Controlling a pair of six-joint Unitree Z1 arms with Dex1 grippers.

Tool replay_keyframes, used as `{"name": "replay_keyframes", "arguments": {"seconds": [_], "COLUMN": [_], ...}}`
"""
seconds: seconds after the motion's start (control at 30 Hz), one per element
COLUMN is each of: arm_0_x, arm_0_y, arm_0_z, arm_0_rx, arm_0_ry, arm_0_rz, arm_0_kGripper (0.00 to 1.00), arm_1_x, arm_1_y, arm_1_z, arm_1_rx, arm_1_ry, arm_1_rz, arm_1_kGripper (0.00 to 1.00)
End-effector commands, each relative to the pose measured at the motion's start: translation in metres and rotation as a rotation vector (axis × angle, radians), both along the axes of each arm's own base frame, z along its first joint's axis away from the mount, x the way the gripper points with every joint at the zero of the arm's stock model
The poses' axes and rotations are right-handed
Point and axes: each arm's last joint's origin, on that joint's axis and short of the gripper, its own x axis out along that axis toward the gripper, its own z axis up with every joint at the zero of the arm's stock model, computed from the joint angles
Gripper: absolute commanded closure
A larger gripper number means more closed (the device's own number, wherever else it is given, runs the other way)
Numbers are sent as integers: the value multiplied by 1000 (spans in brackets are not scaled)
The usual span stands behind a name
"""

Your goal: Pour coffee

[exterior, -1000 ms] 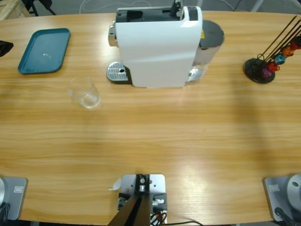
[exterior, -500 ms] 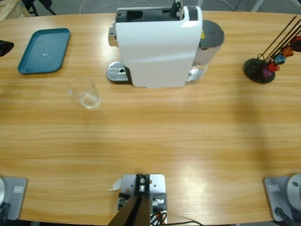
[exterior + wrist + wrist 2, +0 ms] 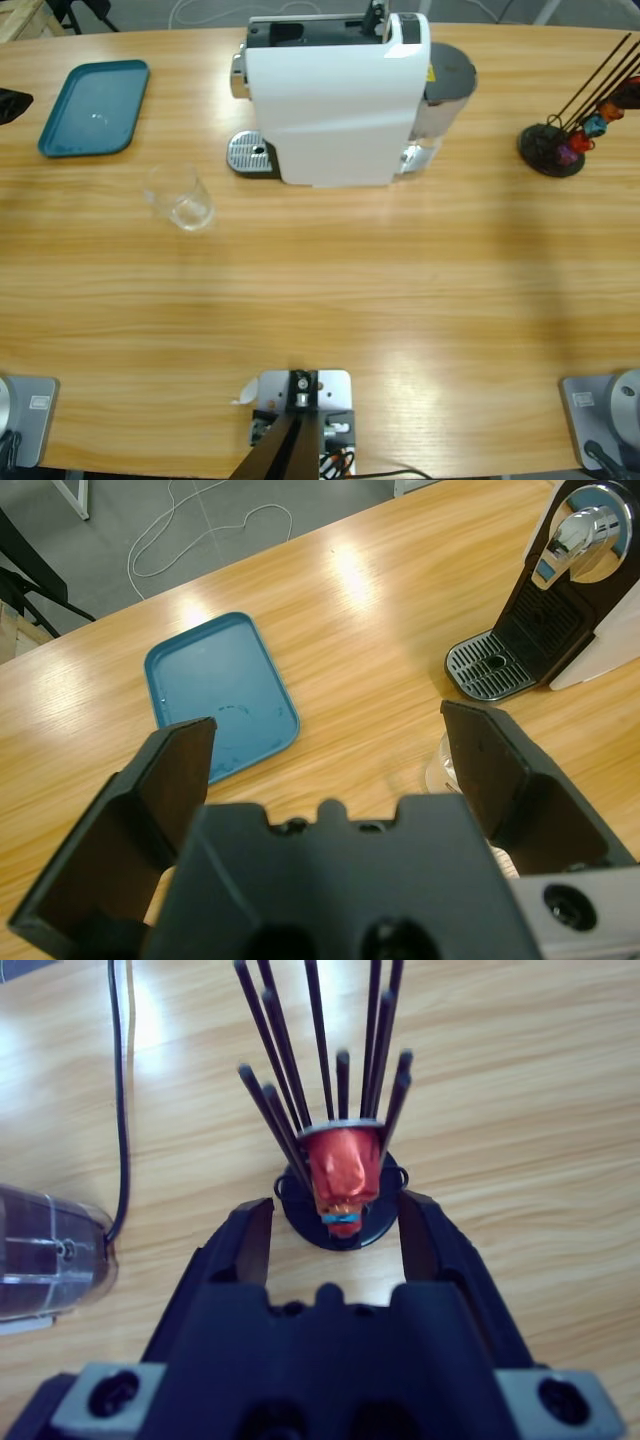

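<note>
No coffee is in view. The clear glass (image 3: 181,197) stands on the table, left of the white coffee machine (image 3: 335,95) and in front of its drip grate (image 3: 250,154). In the left wrist view my left gripper (image 3: 325,725) is open above the table. The glass (image 3: 443,768) peeks out beside its right jaw, and the spout (image 3: 575,535) shows at the upper right. My right gripper (image 3: 335,1205) is open, its jaws on either side of a red capsule (image 3: 341,1165) stacked in the black rod holder (image 3: 340,1228).
A teal tray (image 3: 95,108) lies at the far left, also seen as the tray (image 3: 222,695) ahead of the left gripper. The capsule holder (image 3: 552,148) stands at the far right. The machine's clear water tank (image 3: 50,1250) and a black cable (image 3: 118,1100) lie left of the right gripper.
A black sliver at the high view's left edge has crept slightly inward. Nothing else on the table has moved.
</note>
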Motion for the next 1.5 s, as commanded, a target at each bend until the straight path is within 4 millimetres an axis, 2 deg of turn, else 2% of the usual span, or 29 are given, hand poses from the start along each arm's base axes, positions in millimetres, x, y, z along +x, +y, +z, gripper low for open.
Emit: {"name": "replay_keyframes", "arguments": {"seconds": [0.03, 0.1, 0.13, 0.17, 0.3, 0.33, 0.37, 0.5, 0.6, 0.83, 0.9, 1.03, 1.3, 1.5], "arm_0_x": [1, 0, 0, 0, 0, 0, 0, 0, 0, -1, -1, -1, -1, -2], "arm_0_y": [-3, -2, -2, -2, -2, -2, -2, -2, -2, -2, -2, -1, -2, -1], "arm_0_z": [-16, -16, -16, -16, -16, -16, -16, -16, -16, -16, -16, -16, -16, -15], "arm_0_rx": [43, 42, 42, 42, 42, 42, 42, 42, 41, 42, 42, 41, 37, 34], "arm_0_ry": [35, 33, 33, 33, 33, 33, 33, 32, 31, 32, 32, 31, 27, 22], "arm_0_rz": [-10, -11, -11, -11, -11, -11, -11, -11, -11, -11, -11, -11, -14, -15], "arm_0_kGripper": [23, 23, 23, 23, 23, 23, 23, 23, 23, 23, 23, 23, 23, 23], "arm_1_x": [7, 7, 7, 7, 9, 9, 9, 10, 10, 7, 5, 1, -7, -10], "arm_1_y": [-2, -2, -2, -2, -2, -2, -2, -2, -2, -2, -3, -3, -5, -6], "arm_1_z": [-6, -7, -8, -10, -12, -12, -12, -13, -13, -15, -13, -4, 27, 61], "arm_1_rx": [-4, -4, -5, -5, -5, -5, -5, -5, -5, -11, -11, -11, -36, -41], "arm_1_ry": [23, 30, 33, 38, 44, 45, 43, 42, 43, 45, 35, 9, -30, -81], "arm_1_rz": [2, 3, 3, 3, 3, 4, 4, 4, 3, -3, -4, -4, -5, -14], "arm_1_kGripper": [526, 562, 637, 658, 662, 692, 763, 778, 831, 832, 890, 902, 902, 902]}}
